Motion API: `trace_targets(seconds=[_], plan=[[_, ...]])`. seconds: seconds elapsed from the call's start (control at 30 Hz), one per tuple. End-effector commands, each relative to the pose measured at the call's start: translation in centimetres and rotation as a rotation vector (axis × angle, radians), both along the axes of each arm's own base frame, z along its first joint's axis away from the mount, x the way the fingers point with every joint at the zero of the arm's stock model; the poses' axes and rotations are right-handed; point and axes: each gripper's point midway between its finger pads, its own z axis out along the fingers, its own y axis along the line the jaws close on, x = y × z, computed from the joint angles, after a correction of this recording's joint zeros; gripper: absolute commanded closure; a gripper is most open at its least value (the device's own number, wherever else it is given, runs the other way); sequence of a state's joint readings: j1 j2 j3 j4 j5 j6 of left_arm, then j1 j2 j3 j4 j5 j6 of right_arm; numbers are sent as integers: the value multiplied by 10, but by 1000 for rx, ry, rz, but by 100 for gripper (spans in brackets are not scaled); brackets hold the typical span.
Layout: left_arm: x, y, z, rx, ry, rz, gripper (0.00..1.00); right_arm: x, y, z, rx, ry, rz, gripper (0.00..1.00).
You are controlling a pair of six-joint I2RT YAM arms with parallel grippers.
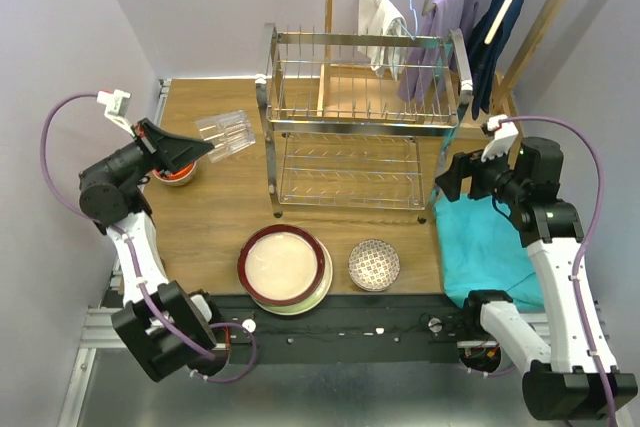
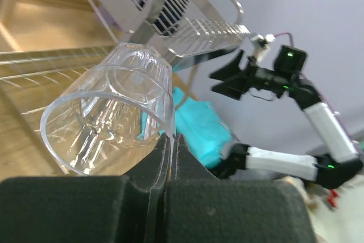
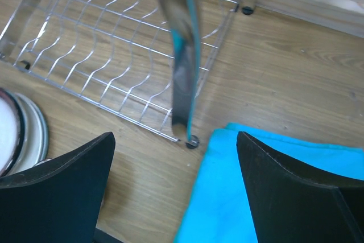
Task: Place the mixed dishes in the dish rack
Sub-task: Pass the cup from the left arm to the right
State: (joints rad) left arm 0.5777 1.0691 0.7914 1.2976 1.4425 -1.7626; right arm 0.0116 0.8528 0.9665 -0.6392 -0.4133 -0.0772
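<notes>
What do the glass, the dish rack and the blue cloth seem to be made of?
The glass looks like clear glass or hard plastic: the rack shows through it. The dish rack seems to be polished metal wire, shiny with reflections. The cloth looks like soft matte fabric, slightly wrinkled.

Dish rack foot — teal cloth just beside

There's the clear smooth glass tumbler glinting glossy, the chrome steel wire dish rack gleaming mirror-bright, the brown wood-grain table smooth and low-sheen, the turquoise cloth soft and matt, the dark-red-rimmed cream plate glazed shiny.
</notes>
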Motion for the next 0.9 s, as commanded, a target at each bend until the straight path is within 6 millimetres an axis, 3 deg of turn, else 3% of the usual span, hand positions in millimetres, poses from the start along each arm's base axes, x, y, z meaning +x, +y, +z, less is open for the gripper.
trace_targets(seconds=[0.0, 0.1, 0.13, 0.33, 0.43, 0.47, 0.53, 0.63, 0.73, 0.83, 0.87], plan=[[-17, -34, 23, 205, -299, -155, 100, -9, -17, -10, -28, -5, -33, 5], [-11, -40, 17, 277, -259, -248, 100, -13, -21, -17, -41, -10, -32, 5], [-16, -52, 18, 295, -261, -313, 100, -13, -24, -19, -45, -9, -44, 5], [-16, -58, 46, 389, -350, -359, 100, -13, -41, -32, -80, -8, -97, 5], [-30, -64, 97, 424, -503, -333, 100, -12, -47, -31, -85, -9, -117, 5], [-43, -68, 122, 454, -587, -322, 100, -11, -49, -29, -85, -8, -121, 5], [-58, -74, 144, 443, -671, -314, 100, -11, -49, -30, -86, 5, -119, 5], [-73, -81, 161, 359, -754, -308, 100, -11, -49, -33, -93, 5, -109, 5], [-57, -75, 161, 215, -692, -261, 100, -10, -50, -40, -83, 9, -127, 5], [-10, -57, 184, 34, -597, -104, 100, -10, -54, -38, -66, 4, -150, 5], [4, -48, 207, -32, -611, -2, 100, -10, -55, -38, -64, 6, -158, 5]])
